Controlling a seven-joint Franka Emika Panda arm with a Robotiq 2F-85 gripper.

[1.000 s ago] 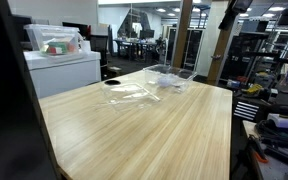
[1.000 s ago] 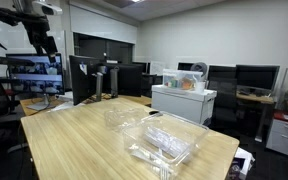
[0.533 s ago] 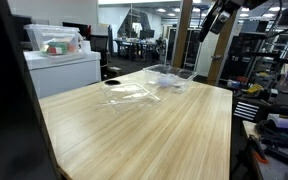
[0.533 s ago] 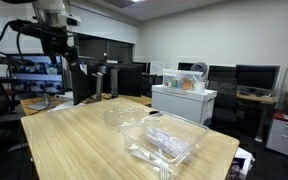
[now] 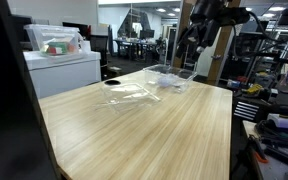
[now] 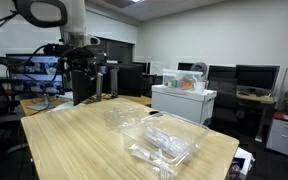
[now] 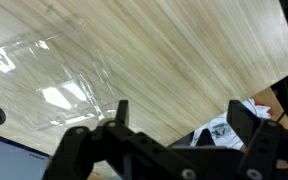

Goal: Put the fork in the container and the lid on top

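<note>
The gripper (image 7: 179,118) hangs released and empty high above the table (image 5: 154,130), clear of the container (image 5: 170,78).

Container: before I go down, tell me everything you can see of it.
The container is a shallow tub of clear plastic with rounded corners and glinting rims. It rests flat on the wooden table, near a table end, seemingly open side up with no cover on. The lid lies beside it on the table; whether they touch is unclear. Pale shapes show in or through it, too blurred to name. The open tool is in the air, not touching it.
</note>
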